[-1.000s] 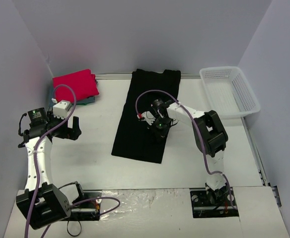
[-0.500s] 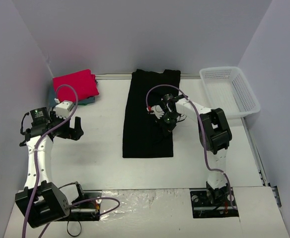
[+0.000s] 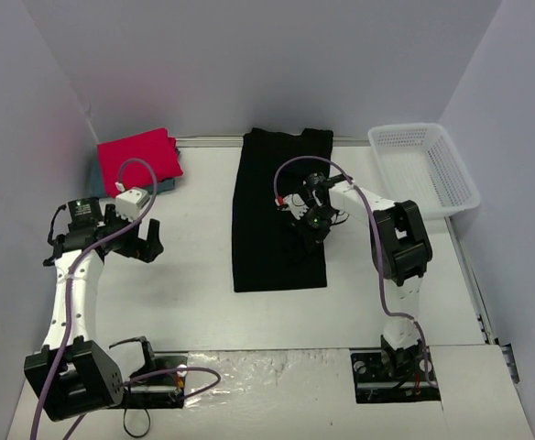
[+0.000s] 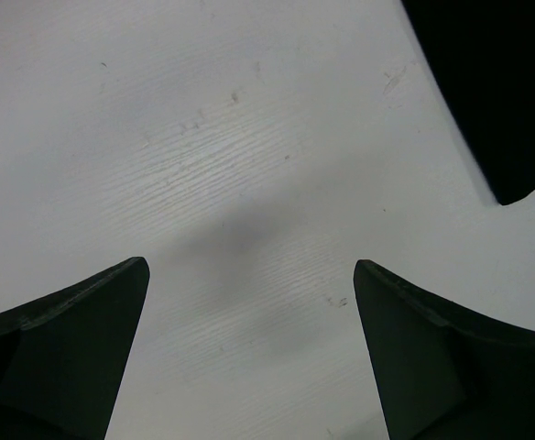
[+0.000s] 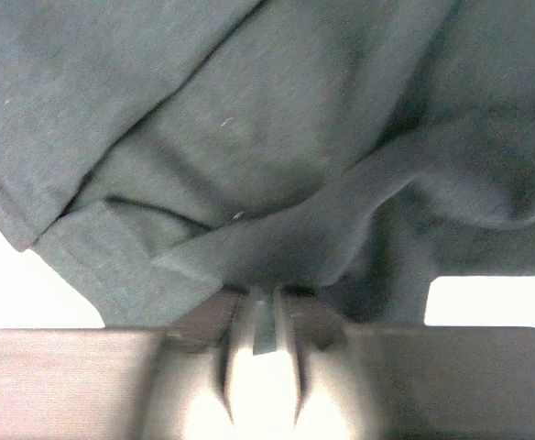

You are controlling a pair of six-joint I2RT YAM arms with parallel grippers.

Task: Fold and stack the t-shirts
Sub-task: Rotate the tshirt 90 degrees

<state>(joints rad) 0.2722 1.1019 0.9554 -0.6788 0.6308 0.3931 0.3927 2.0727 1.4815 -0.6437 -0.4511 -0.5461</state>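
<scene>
The black t-shirt [image 3: 272, 215] lies lengthwise at the table's centre, folded into a narrow strip. My right gripper [image 3: 311, 220] sits on its right half, shut on a pinched ridge of the black cloth [image 5: 249, 137]; a thin strip of fabric shows between the fingertips [image 5: 260, 323]. The red-pink t-shirt [image 3: 139, 158] lies folded at the far left corner on top of the teal-blue one [image 3: 164, 186], of which only an edge peeks out. My left gripper [image 3: 145, 240] hangs open over bare table [image 4: 249, 275], left of the black shirt, whose corner [image 4: 496, 92] shows in the left wrist view.
A white mesh basket [image 3: 412, 130] stands at the far right, beside the black shirt's top. Walls enclose the table on the left, back and right. Purple cables loop over both arms.
The right gripper has pulled the black shirt's near part to the right, straightening it from a slanted strip into an upright one. The left arm has drifted slightly right, still open.
</scene>
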